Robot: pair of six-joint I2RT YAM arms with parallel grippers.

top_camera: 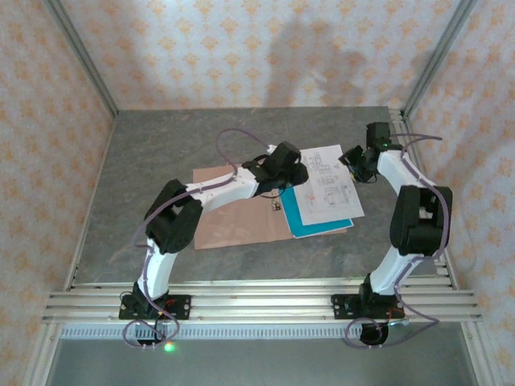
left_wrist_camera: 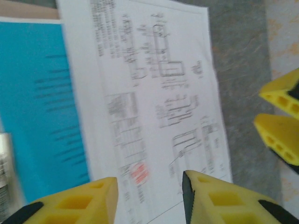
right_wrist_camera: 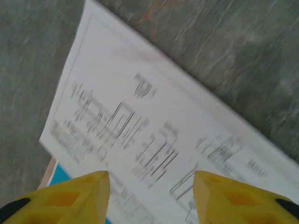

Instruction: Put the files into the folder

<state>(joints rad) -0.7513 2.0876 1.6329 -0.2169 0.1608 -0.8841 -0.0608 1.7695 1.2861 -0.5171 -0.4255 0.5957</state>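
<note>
The white printed sheet (top_camera: pixel 326 189) lies on the grey table, overlapping the teal-blue sheet (top_camera: pixel 314 225), whose near and left edges stick out. Both rest partly on the right end of the flat pinkish-brown folder (top_camera: pixel 233 219). My left gripper (top_camera: pixel 294 175) hovers over the sheets' left side, open, with the white sheet (left_wrist_camera: pixel 154 93) and teal sheet (left_wrist_camera: pixel 37 107) below its fingertips (left_wrist_camera: pixel 205 198). My right gripper (top_camera: pixel 355 166) is over the white sheet's far right corner, open and empty above the print (right_wrist_camera: pixel 154 130). Its yellow fingers (left_wrist_camera: pixel 280 116) show in the left wrist view.
Grey tabletop (top_camera: pixel 161 153) surrounds the papers, with patterned walls on three sides and metal rails (top_camera: pixel 257 301) at the near edge. A strip of folder (left_wrist_camera: pixel 28 9) and a teal corner (right_wrist_camera: pixel 60 178) peek from under the sheets.
</note>
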